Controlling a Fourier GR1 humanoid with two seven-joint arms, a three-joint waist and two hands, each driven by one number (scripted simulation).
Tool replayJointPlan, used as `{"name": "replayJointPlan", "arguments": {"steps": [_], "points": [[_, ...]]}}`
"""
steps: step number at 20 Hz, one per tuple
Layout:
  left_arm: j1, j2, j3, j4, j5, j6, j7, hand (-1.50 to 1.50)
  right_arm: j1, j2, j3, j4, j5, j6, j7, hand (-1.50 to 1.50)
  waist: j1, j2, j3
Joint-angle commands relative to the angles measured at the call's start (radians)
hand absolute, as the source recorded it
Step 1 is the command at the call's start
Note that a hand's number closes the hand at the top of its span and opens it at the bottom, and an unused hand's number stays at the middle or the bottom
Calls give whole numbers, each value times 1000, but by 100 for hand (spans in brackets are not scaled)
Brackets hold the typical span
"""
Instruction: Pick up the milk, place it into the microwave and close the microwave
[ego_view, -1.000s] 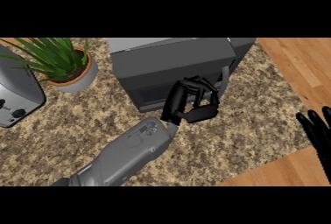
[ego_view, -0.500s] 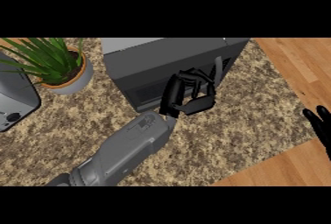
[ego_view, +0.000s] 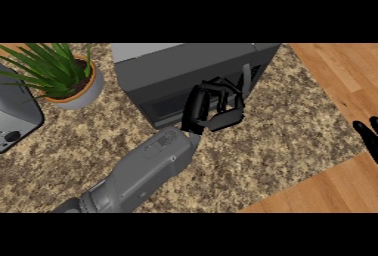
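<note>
1 head view, steeply down on counter (ego_view: 295, 140), close; microwave (ego_view: 184, 70) top probably cropped.

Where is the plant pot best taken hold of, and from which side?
Grip the pot round its grey wall, coming in low from the right. The leaves cover its top and left, and an appliance stands at its left; the right wall shows bare.

Home kitchen, speckled stone counter (ego_view: 295, 130), microwave (ego_view: 192, 70), potted plant (ego_view: 63, 75) (wood floor beside)
</note>
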Motion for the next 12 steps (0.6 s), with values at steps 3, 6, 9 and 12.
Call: {"name": "replayJointPlan", "arguments": {"steps": [3,6,9,12], "points": [[-65,0,21,77,41,-19,-1,150,-14,-23,-17,-10,-40,-6,29,-150,-20,12,0],[-71,0,20,84,48,-15,-23,150,-15,-24,-14,-10,-49,-8,38,-150,-25,17,1],[-73,0,19,90,61,-24,-40,150,-22,-39,-27,-10,-60,-8,48,-150,-19,16,1],[-72,0,8,91,73,-19,-55,150,-28,-46,-31,-14,-78,-12,60,-150,-26,14,1]]}}
